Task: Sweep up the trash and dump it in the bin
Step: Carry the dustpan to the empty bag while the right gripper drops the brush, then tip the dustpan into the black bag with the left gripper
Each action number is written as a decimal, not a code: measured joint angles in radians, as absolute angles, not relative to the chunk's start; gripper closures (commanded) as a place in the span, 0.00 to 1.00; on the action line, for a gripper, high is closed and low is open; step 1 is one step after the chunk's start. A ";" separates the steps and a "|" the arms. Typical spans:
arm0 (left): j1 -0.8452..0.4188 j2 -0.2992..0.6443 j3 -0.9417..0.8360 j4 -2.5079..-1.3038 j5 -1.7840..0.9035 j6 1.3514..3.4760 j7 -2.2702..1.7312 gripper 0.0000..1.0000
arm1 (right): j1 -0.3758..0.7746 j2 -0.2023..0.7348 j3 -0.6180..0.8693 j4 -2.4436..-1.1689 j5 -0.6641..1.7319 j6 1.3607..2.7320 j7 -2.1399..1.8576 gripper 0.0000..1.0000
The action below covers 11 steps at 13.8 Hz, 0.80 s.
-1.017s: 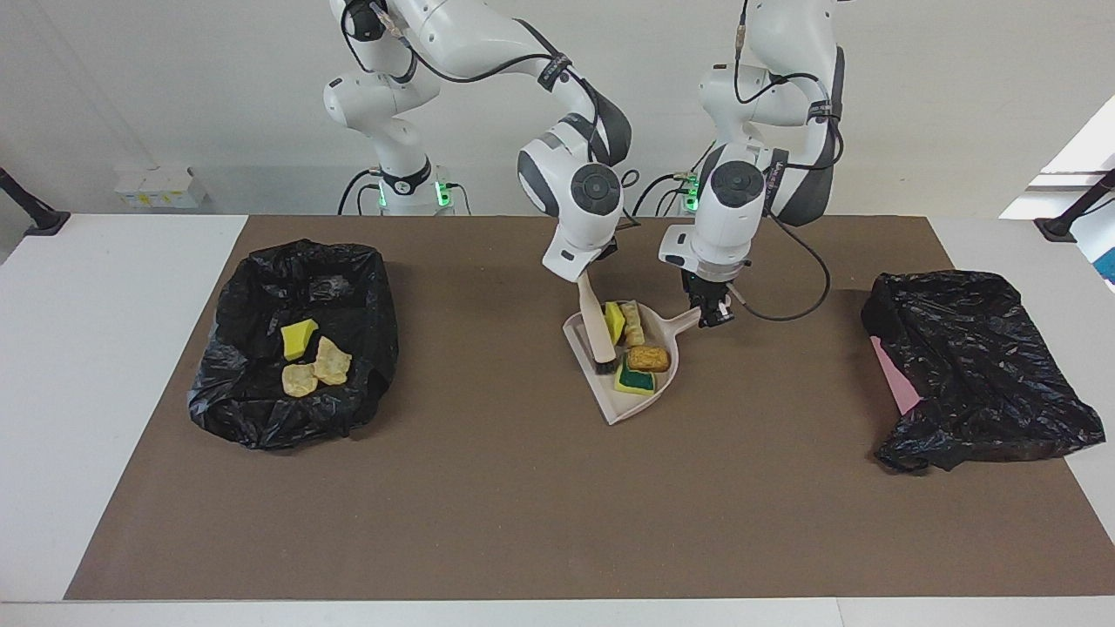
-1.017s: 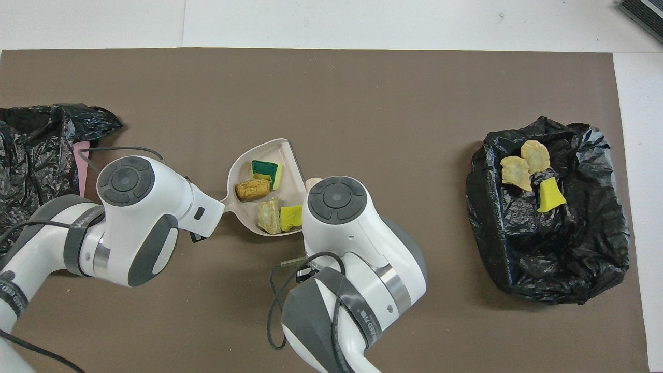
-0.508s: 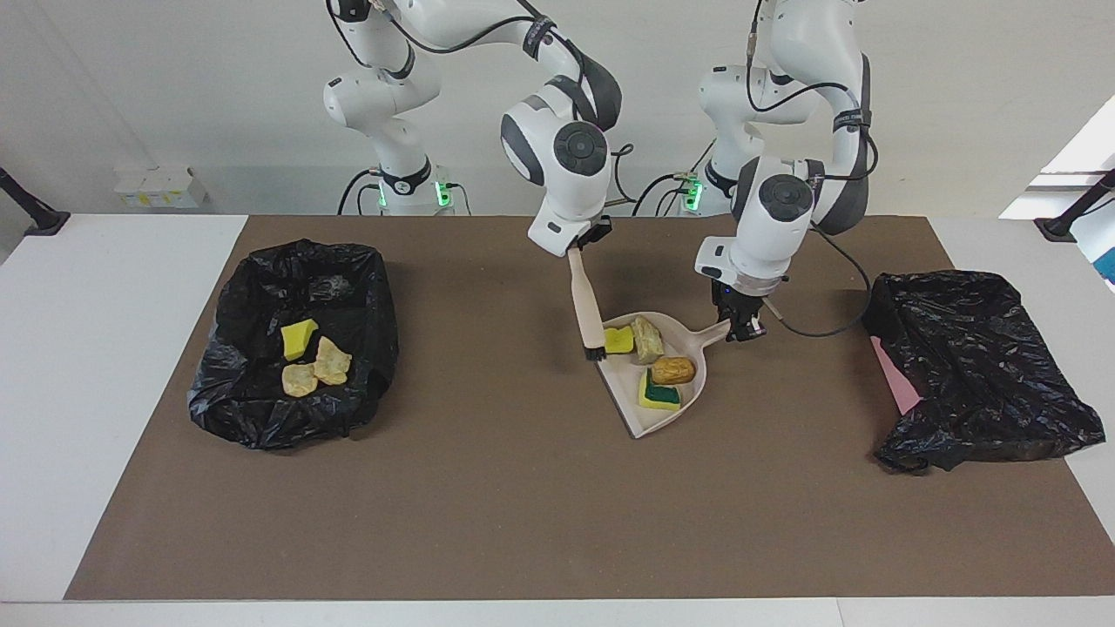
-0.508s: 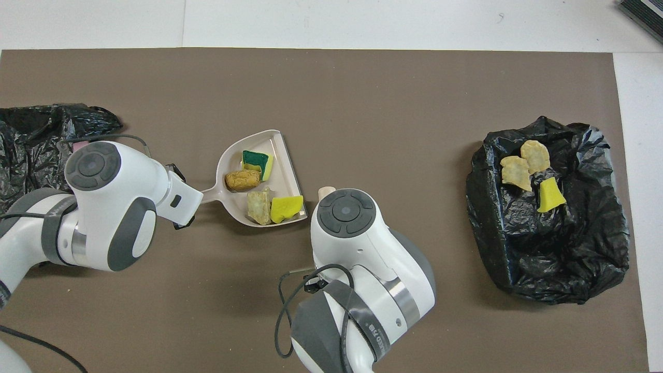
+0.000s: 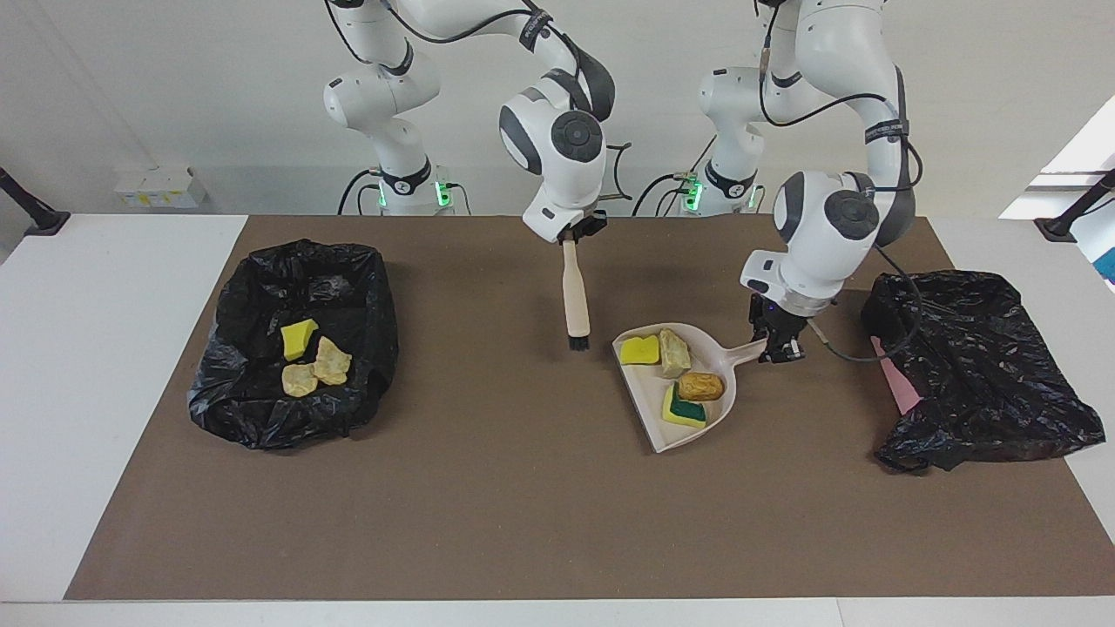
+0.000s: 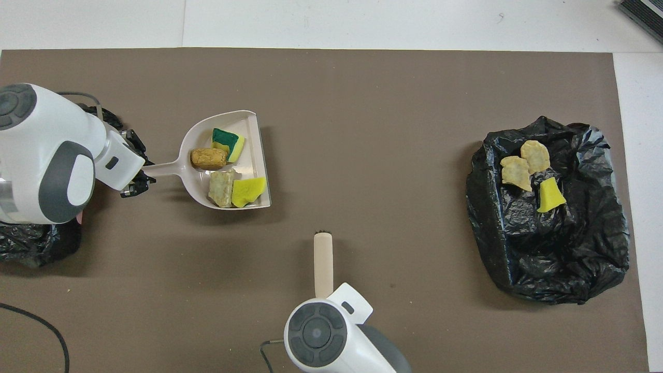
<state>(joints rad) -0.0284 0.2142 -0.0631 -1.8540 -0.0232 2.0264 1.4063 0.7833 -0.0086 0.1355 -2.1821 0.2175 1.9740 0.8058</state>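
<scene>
Once the brush [image 5: 574, 300] had swung clear of the dustpan [image 5: 646, 414], the right gripper [image 5: 578, 233] hung over the mat's edge on the robot's side, clamped on the brush handle. The left gripper [image 5: 778, 346], shut on the dustpan's handle, had carried the pan toward the covered bin [image 5: 984, 370] at the left arm's end, which sat just beside its jaws. Four pieces of trash [image 5: 671, 370] rode in the pan; three more [image 5: 309, 357] already lay in the open bin [image 5: 261, 409]. Sweeping looked finished and dumping next. Bare mat [image 5: 523, 505] lay around the pan's open lip.
</scene>
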 measured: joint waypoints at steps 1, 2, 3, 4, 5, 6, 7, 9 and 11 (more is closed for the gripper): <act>-0.013 0.214 -0.063 -1.821 -0.023 1.988 1.438 1.00 | 0.811 -0.015 0.136 -2.194 0.234 1.978 0.822 1.00; 0.003 0.213 -0.062 -1.791 -0.023 1.956 1.469 1.00 | 0.831 -0.017 0.136 -2.201 0.269 1.983 0.823 1.00; 0.020 0.212 -0.061 -1.764 -0.023 1.931 1.503 1.00 | 0.844 -0.017 0.137 -2.206 0.294 1.985 0.823 1.00; 0.041 0.212 -0.059 -1.738 -0.023 1.906 1.549 1.00 | 0.851 -0.017 0.137 -2.213 0.303 1.990 0.823 1.00; 0.065 0.212 -0.056 -1.712 -0.023 1.882 1.594 1.00 | 0.858 -0.016 0.136 -2.223 0.308 2.007 0.823 1.00; 0.093 0.212 -0.054 -1.689 -0.022 1.858 1.635 1.00 | 0.865 -0.015 0.136 -2.237 0.312 2.027 0.823 1.00; 0.126 0.212 -0.053 -1.671 -0.022 1.840 1.685 1.00 | 0.874 -0.014 0.136 -2.253 0.316 2.049 0.823 1.00; 0.190 0.212 -0.050 -1.656 -0.022 1.831 1.803 1.00 | 0.890 -0.012 0.136 -2.282 0.325 2.091 0.823 1.00; 0.262 0.212 -0.048 -1.653 -0.021 1.830 1.879 1.00 | 0.898 -0.012 0.136 -2.299 0.328 2.103 0.823 1.00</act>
<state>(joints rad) 0.2618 0.2123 -0.0479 -1.6528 -0.0214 1.8304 1.8791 0.8981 -0.0121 0.1361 -2.2987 0.3281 2.1028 0.8226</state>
